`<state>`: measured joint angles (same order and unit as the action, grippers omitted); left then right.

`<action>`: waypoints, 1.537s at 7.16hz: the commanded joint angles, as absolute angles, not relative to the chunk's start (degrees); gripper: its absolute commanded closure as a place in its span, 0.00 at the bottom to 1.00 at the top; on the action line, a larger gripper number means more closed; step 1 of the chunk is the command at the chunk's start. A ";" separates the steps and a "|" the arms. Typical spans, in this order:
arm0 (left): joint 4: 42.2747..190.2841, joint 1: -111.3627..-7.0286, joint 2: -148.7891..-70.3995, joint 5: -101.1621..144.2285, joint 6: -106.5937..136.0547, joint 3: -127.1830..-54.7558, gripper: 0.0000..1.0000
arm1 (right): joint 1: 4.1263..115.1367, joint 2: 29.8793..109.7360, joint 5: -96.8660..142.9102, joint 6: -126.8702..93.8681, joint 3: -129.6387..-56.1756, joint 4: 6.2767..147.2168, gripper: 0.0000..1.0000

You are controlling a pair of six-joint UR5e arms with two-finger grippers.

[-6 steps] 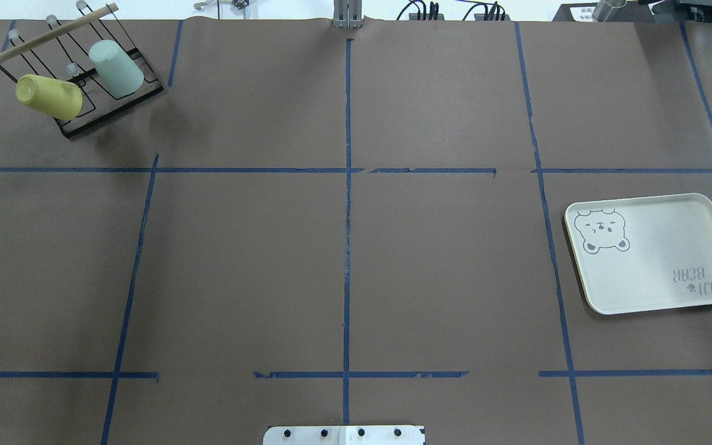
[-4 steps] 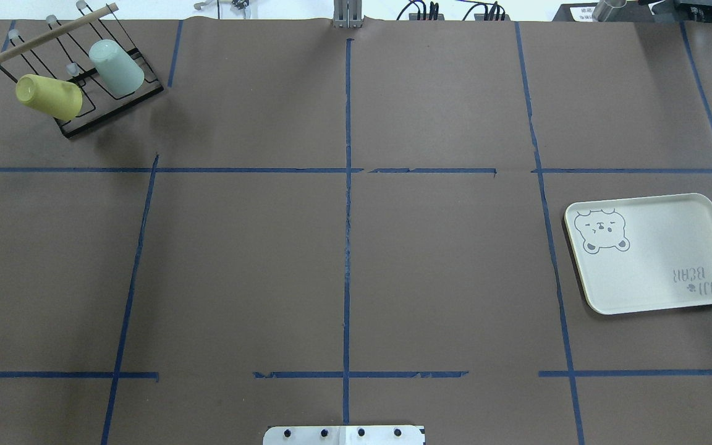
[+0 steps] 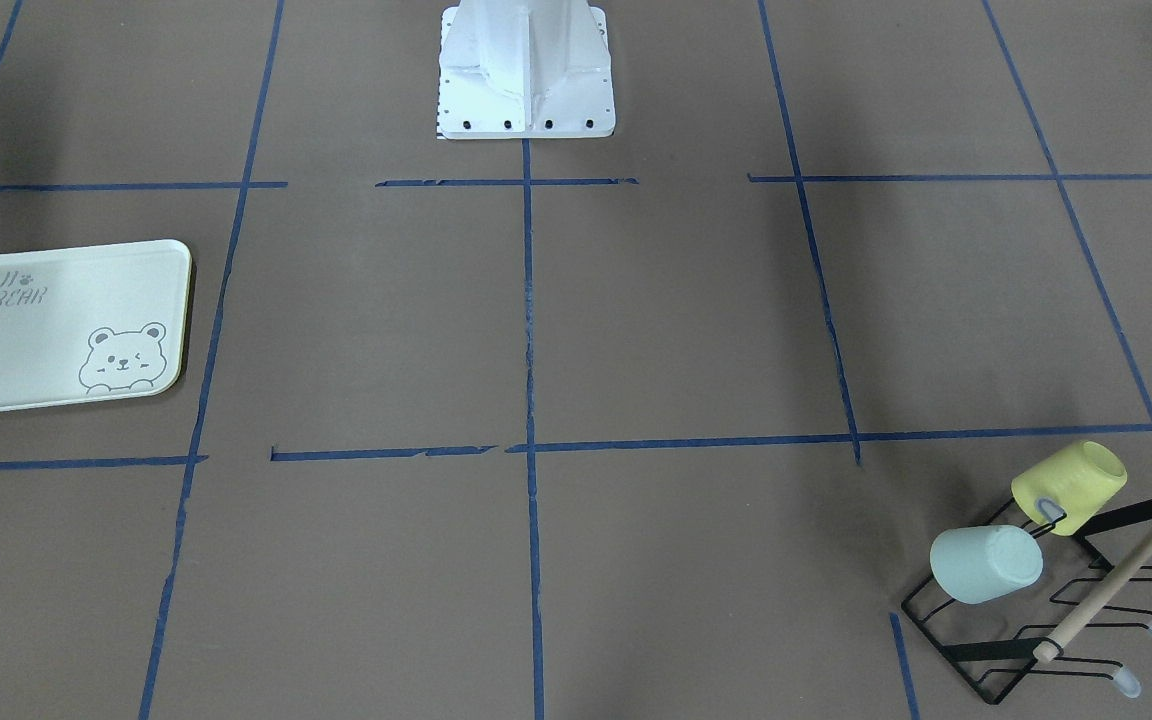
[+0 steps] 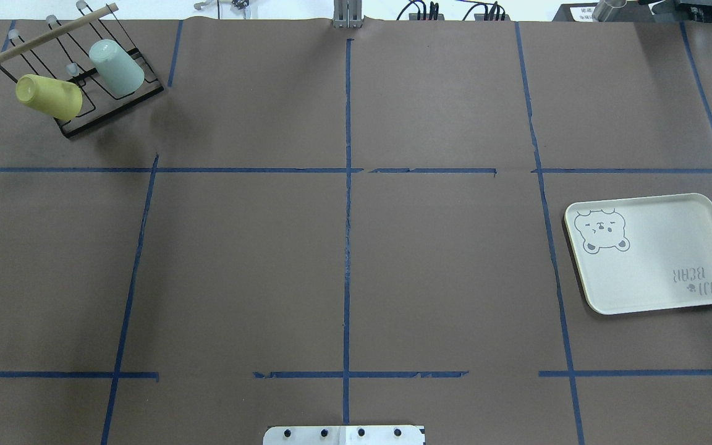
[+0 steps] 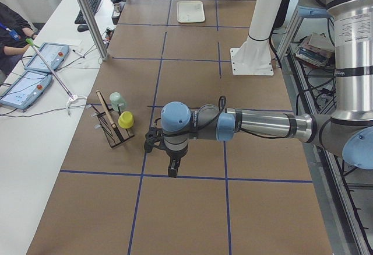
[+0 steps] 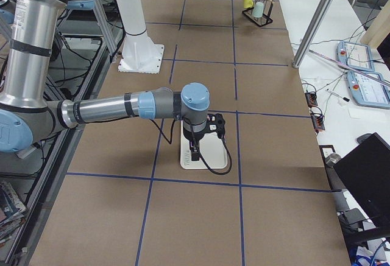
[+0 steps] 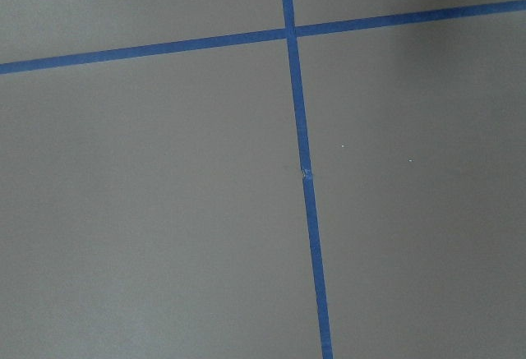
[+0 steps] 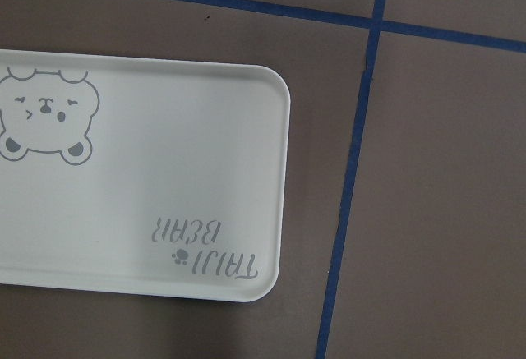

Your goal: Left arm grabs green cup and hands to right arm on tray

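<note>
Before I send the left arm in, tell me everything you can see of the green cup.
The green cup is small, pale mint, smooth and slightly tapered, plastic by its look, with no handle showing. It sits upside down and tilted on the black wire rack at the table's far corner on the robot's left, its flat closed bottom raised and its mouth down toward the rack's base. The yellow cup sits beside it, apart. Only the rack touches it.

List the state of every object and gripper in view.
green cup: upended on rack, tilted
yellow cup: upended on rack, tilted
rack: standing, holding both cups
tray: flat, nothing on it
left gripper: above table, opening unclear
right gripper: above tray, opening unclear
</note>
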<state>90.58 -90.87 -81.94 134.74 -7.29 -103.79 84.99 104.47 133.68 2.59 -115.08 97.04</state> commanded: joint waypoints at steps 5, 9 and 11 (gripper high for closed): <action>104.33 -78.08 -102.36 135.79 14.52 -97.56 0.00 | 84.99 104.41 133.68 2.55 -114.87 96.50 0.00; 104.41 -66.89 -118.07 120.61 44.27 -89.00 0.00 | 84.99 104.33 133.68 2.55 -114.61 96.50 0.00; 111.75 -66.62 -122.50 118.23 44.38 -79.15 0.00 | 84.90 104.33 133.68 2.55 -114.61 96.50 0.00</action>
<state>107.37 -67.06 -119.56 120.46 43.55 -85.05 84.93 104.36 133.68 2.55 -114.58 96.50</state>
